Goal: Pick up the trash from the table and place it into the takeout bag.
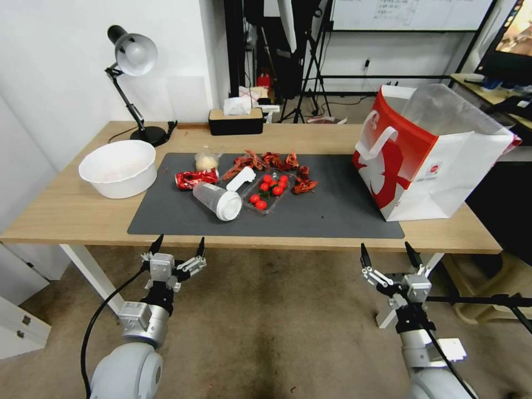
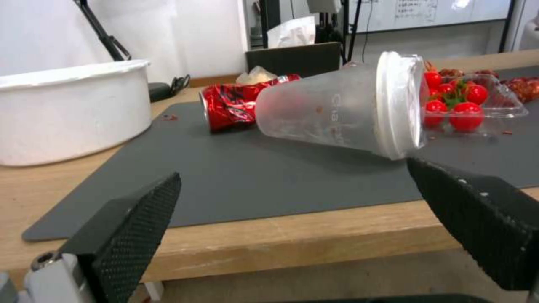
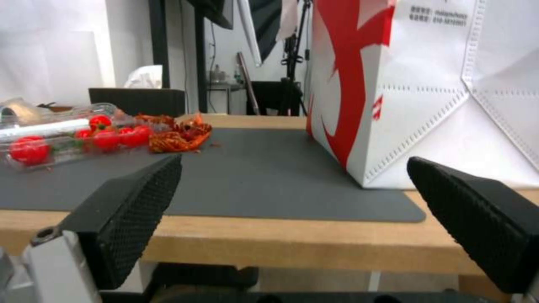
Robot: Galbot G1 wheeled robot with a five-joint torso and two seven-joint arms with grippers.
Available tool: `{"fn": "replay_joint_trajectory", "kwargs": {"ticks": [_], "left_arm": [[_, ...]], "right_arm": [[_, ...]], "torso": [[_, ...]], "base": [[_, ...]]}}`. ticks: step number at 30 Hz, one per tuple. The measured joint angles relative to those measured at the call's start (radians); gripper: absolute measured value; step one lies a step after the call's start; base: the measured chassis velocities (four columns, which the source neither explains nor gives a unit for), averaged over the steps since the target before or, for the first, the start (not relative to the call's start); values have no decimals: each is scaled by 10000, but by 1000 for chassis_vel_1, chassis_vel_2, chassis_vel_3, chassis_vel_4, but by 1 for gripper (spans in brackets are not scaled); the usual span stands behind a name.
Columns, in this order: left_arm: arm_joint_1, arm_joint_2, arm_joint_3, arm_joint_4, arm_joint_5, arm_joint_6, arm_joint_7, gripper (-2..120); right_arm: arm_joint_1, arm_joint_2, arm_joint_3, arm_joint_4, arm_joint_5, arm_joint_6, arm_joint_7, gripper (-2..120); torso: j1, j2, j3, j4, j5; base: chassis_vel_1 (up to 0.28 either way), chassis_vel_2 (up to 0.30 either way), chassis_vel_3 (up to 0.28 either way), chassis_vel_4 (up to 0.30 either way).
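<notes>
the left gripper (image 1: 178, 247) hangs just off the desk's near edge, black textured fingers (image 2: 132, 223) spread wide, nothing between them. the right gripper (image 1: 386, 254) hangs the same way, fingers (image 3: 134, 202) apart, further along the long light-wood desk (image 1: 66, 210).

ahead of the left one, a clear plastic cup with a white lid (image 1: 217, 200) lies on its side on the dark grey mat (image 1: 332, 216), touching a crushed red can (image 1: 196, 178). it looks slick and free to roll away from a poor pinch.

the tall red-and-white paper takeout bag (image 1: 399, 166) stands upright, well apart; a careless drop could tip it.
</notes>
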Motion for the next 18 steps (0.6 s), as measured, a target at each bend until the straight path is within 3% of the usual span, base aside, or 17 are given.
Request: {"fn": "replay_joint_trajectory", "kwargs": {"ticks": [18], "left_arm": [[-23, 137, 29, 187, -23, -316, 23, 100]], "right_arm": [[123, 444, -307, -381, -262, 104, 234, 100]], "torso": [[2, 0, 0, 1, -1]], "base": [[0, 0, 0, 0]]}}
